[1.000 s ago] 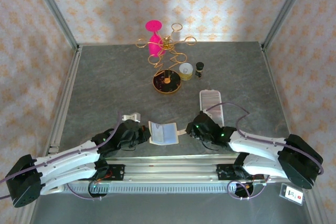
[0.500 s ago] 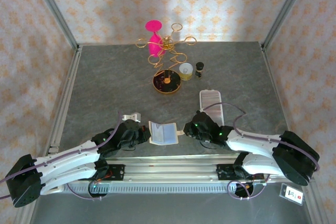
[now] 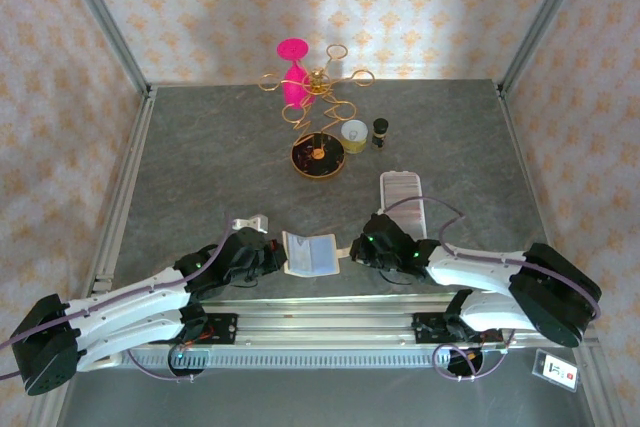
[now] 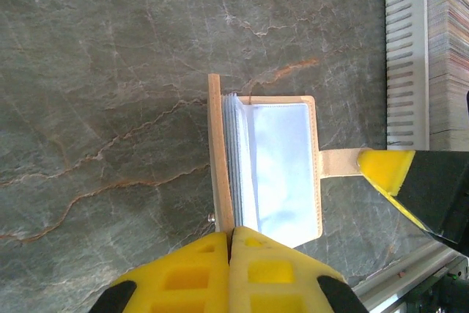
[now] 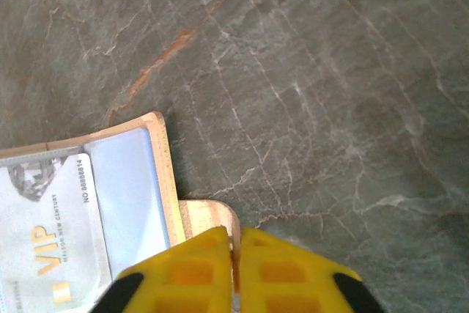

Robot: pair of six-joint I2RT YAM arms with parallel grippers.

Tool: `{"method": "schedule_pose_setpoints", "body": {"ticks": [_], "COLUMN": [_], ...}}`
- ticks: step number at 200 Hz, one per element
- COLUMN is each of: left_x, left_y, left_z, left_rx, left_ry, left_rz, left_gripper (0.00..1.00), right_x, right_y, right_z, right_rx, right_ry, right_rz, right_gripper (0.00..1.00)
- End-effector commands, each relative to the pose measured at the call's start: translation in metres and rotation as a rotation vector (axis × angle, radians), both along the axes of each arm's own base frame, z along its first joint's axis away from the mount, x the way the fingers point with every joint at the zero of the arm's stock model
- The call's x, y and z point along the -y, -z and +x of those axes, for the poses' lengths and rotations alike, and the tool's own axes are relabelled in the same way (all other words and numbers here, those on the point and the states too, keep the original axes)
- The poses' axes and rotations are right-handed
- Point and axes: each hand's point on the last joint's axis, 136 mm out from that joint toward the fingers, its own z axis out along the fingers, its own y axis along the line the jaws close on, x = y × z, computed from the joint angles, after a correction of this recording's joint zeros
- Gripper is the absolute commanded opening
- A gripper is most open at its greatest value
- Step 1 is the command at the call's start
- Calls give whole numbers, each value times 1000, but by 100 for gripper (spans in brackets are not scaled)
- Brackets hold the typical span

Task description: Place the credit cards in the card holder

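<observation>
The card holder (image 3: pixel 311 254) lies open on the grey table between my two grippers. In the left wrist view its clear sleeves (image 4: pixel 282 170) look pale blue, and its left cover (image 4: pixel 217 144) stands up on edge. My left gripper (image 4: pixel 231 232) is shut on the near end of that cover. My right gripper (image 5: pixel 234 243) is shut on the beige snap tab (image 5: pixel 209 214); one of its yellow fingers (image 4: pixel 387 169) appears in the left wrist view. A pale credit card marked VIP (image 5: pixel 44 243) sits in a sleeve.
A long white ridged tray (image 3: pixel 404 197) lies just behind the right gripper, with a stack of thin card edges (image 4: pixel 448 49) in it. A gold wire stand (image 3: pixel 318 97), a pink goblet (image 3: pixel 293 67), a small cup (image 3: pixel 353 132) and a dark bottle (image 3: pixel 380 132) stand at the back. The table's front rail (image 3: pixel 330 319) runs close below the holder.
The right gripper has slid a little left and shut on the snap tab. The left gripper has stayed shut on the cover.
</observation>
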Motion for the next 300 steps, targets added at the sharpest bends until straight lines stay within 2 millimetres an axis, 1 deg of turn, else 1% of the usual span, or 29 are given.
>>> {"method": "schedule_pose_setpoints", "body": {"ticks": [1,27,28,31,42,62,96,98,101,119,130,157,172,196,220,240,244,264,279,292,300], "left_x": [-1,-1,-1,-1,1,6,19,19,21,31,35,49,57,68,85,96,99,110,112,107,104], "left_y": [-10,-11,-11,-11,-13,-20,-35,-36,-37,-44,-44,-46,-47,-37,-25,-12,-11,-2,11,27,33], "left_z": [5,6,5,5,5,6,8,8,8,7,8,12,16,22,24,26,26,25,22,18,16], "left_rx": [22,21,20,21,20,31,50,51,51,57,53,47,50,32,-3,-26,-27,-39,-66,-111,-129], "left_ry": [-11,-18,-17,-15,-12,1,32,34,38,64,71,96,110,120,153,174,180,213,218,200,196], "left_rz": [8,5,5,3,-5,-30,-92,-96,-104,-155,-175,-195,-202,-196,-196,-185,-183,-156,-126,-85,-63], "left_gripper": [0,0,0,0,0,0,0,0,0,0,0,0,0,0,0,0,0,0,0,0,0], "right_x": [-6,-17,-18,-20,-27,-43,-66,-68,-69,-78,-80,-77,-71,-62,-43,-33,-32,-21,-18,-14,-12], "right_y": [-19,-34,-39,-44,-53,-69,-89,-84,-83,-85,-84,-77,-70,-63,-45,-31,-38,-31,-30,-30,-29], "right_z": [10,10,10,11,9,5,-2,-2,-2,-4,-4,-6,-7,-8,-9,-12,-11,-12,-13,-14,-15], "right_rx": [51,81,91,104,119,145,174,164,162,160,156,137,127,119,93,69,82,79,84,86,85], "right_ry": [8,-32,-35,-41,-66,-116,-183,-184,-188,-208,-207,-186,-164,-132,-78,-48,-39,-6,-1,-1,-2], "right_rz": [29,47,58,70,86,123,178,168,168,193,200,205,197,190,120,90,110,94,91,83,74], "right_gripper": [0,0,0,0,0,0,0,0,0,0,0,0,0,0,0,0,0,0,10,23,30]}}
